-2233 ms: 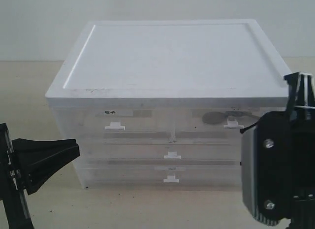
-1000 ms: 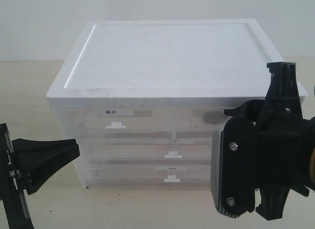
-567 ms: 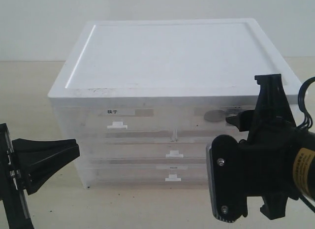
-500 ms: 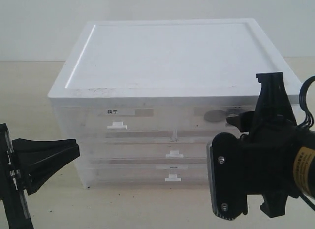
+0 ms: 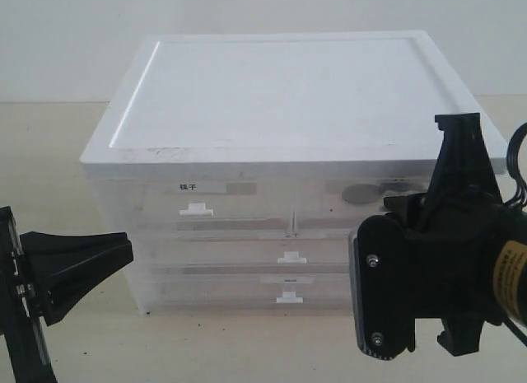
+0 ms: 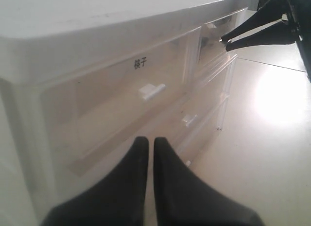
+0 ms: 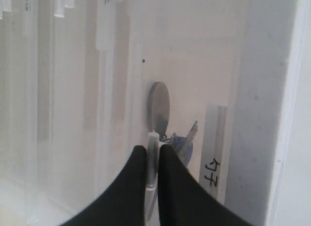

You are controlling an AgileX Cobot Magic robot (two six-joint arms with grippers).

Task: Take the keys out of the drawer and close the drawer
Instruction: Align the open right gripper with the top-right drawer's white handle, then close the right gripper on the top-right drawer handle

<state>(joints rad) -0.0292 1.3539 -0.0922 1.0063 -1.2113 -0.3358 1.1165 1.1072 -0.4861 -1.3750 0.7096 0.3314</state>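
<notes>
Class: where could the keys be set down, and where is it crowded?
Free: the cabinet's white top, wholly bare; the table left of it; the strip in front between left hand and right hand. Crowded: the upper right drawer's front, right hand clamping its handle.

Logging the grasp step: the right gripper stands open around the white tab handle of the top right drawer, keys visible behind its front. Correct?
Not open: in the right wrist view the right gripper is shut on the tab handle of that drawer. The keys do show behind its front.

The closed drawer (image 7: 194, 65) seemingly blocks access to the keys (image 7: 187, 138).
</notes>
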